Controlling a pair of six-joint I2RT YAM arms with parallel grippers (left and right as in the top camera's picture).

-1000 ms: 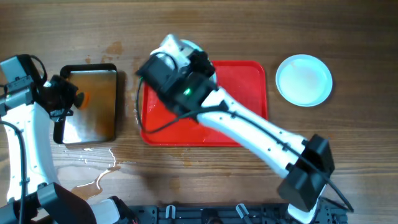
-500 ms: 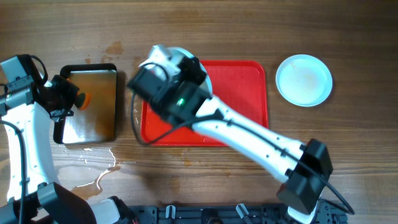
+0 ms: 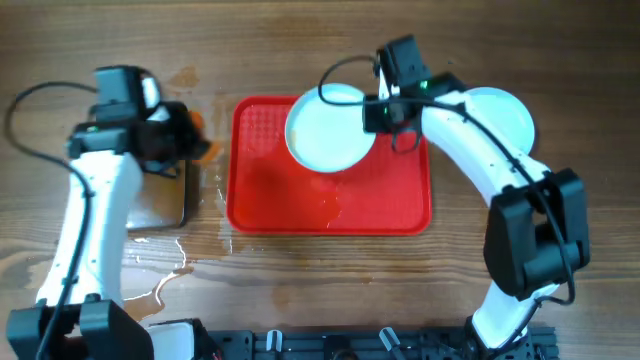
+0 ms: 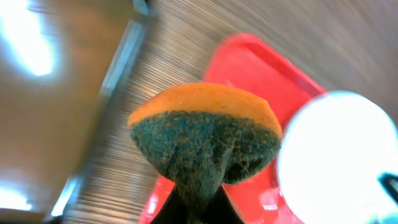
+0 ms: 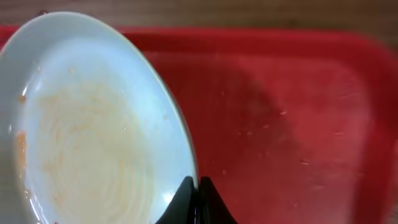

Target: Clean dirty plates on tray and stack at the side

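Observation:
The red tray lies mid-table. My right gripper is shut on the right rim of a pale plate, held over the tray's far half. In the right wrist view this plate carries faint orange sauce streaks, and the fingers pinch its edge above the tray. A second plate sits on the table right of the tray, partly behind the right arm. My left gripper is shut on an orange-and-green sponge just left of the tray. Only two plates show.
A black-rimmed metal pan lies left of the tray, mostly under the left arm; it also shows in the left wrist view. Water puddles spread on the wood near the front left.
The right arm has come down and moved a little to the right, and holds the plate over the tray's far half. The left arm has moved right from the pan toward the tray with the sponge.

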